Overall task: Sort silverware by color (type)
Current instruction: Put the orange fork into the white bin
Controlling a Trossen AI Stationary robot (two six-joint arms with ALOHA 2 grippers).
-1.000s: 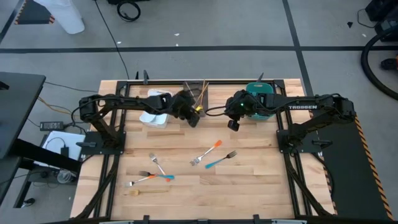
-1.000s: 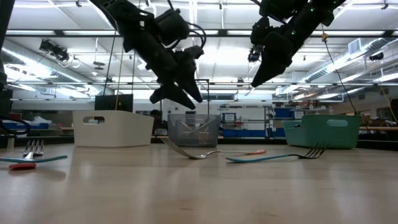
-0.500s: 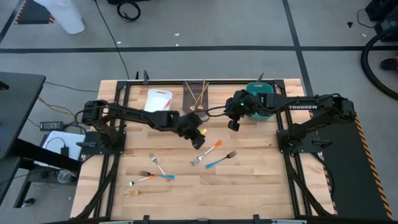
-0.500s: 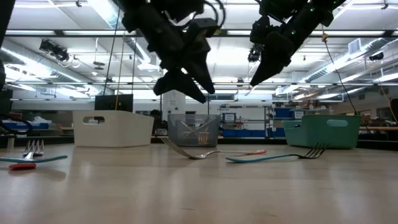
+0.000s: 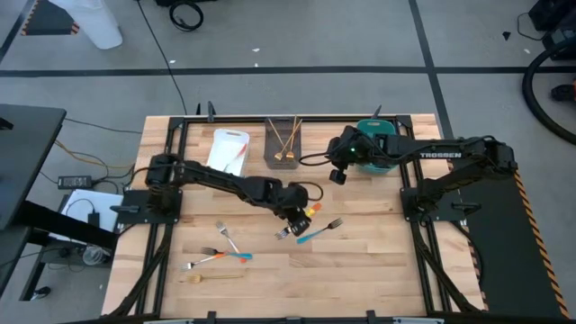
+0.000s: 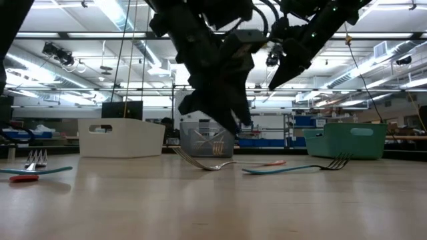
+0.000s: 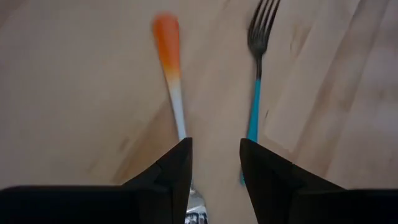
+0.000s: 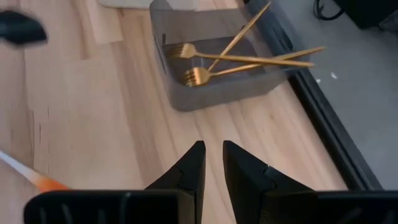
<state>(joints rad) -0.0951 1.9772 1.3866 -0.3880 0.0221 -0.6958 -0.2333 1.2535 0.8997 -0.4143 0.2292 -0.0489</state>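
Observation:
An orange-handled fork [image 5: 312, 211] and a blue-handled fork [image 5: 319, 232] lie side by side on the wooden table, right of its middle. My left gripper [image 5: 300, 219] hovers just above the orange fork's head end, open, its fingers [image 7: 177, 168] pointing down and along the fork's shaft [image 7: 178, 115]. The blue fork [image 7: 255, 99] lies beside the other finger. My right gripper [image 5: 337, 178] hangs higher, in front of the teal bin [image 5: 376, 133]. Its fingers stand a narrow gap apart [image 8: 211, 163] with nothing between them. More forks [image 5: 220, 253] lie at the near left, a gold one [image 5: 212, 277] nearest the edge.
Three bins stand along the far edge. The white bin [image 5: 225, 144] holds an orange-handled piece, the grey bin [image 5: 274, 160] holds gold forks [image 8: 236, 59], and the teal bin is at the right. Bare wood lies between the two fork groups.
My left gripper has swung from beside the grey bin at the far edge toward the near edge and the right. It has come lower, and it now hangs over the orange fork. Its fingers have kept the same gap. No fork has moved.

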